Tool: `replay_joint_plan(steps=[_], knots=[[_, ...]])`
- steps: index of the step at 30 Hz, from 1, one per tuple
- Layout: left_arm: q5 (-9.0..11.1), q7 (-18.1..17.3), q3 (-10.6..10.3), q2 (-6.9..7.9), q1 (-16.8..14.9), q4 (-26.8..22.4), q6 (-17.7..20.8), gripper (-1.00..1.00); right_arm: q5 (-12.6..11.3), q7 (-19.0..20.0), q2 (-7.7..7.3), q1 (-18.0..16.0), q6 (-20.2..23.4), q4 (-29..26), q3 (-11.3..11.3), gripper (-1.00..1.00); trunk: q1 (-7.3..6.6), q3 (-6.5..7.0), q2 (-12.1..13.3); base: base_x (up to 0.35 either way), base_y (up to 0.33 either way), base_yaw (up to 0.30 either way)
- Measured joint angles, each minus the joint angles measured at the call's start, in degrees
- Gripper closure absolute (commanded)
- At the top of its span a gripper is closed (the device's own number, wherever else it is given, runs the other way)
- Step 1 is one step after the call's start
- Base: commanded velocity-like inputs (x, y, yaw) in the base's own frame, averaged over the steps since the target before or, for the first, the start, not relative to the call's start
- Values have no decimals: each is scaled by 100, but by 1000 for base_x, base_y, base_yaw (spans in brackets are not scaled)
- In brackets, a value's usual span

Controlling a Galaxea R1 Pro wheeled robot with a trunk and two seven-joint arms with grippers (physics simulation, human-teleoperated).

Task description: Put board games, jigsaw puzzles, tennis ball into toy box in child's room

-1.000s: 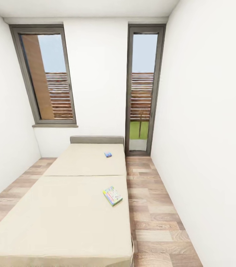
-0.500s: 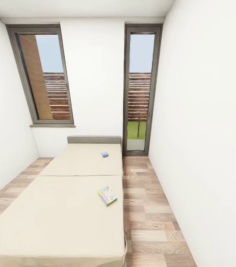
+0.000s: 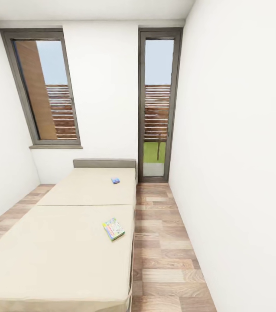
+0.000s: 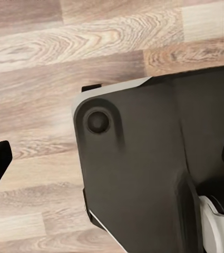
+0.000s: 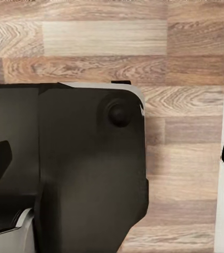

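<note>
The cream-beige bed (image 3: 60, 251) fills the lower left of the head view. One board game (image 3: 113, 229), a flat box with a yellow, green and red cover, lies near the bed's right edge. A second, smaller-looking blue board game (image 3: 115, 180) lies farther off, close to the headboard. The toy box, the table, the jigsaw puzzles and the tennis ball are out of view. My left gripper (image 4: 112, 161) and right gripper (image 5: 112, 155) hang open over the floor, fingertips wide apart, with nothing between them.
A strip of wood-plank floor (image 3: 163, 242) runs between the bed and the white right wall (image 3: 241, 173). A glass door (image 3: 156, 104) and a window (image 3: 42, 86) stand in the far wall. My dark base (image 4: 143, 174) shows below both grippers.
The whole head picture has shifted left, so the camera has moved or turned right. The two board games lie where they were on the bed.
</note>
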Motion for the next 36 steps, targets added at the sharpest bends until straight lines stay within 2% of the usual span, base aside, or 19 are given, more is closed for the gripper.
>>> replay_joint_plan(steps=[28,32,36], knots=[[65,-88,26,41,0,-64,-23,-100,-6,2,1,0,-30,-1,-1,-100,0,-1,-1,2,-16,0],[58,-224,9,66,-2,-91,-27,-100,-6,2,4,0,-22,-1,0,-100,0,-1,-1,0,0,0],[71,-644,15,170,-4,-258,-6,-100,-6,2,6,0,-18,-1,-1,-100,0,0,-1,0,0,0]])
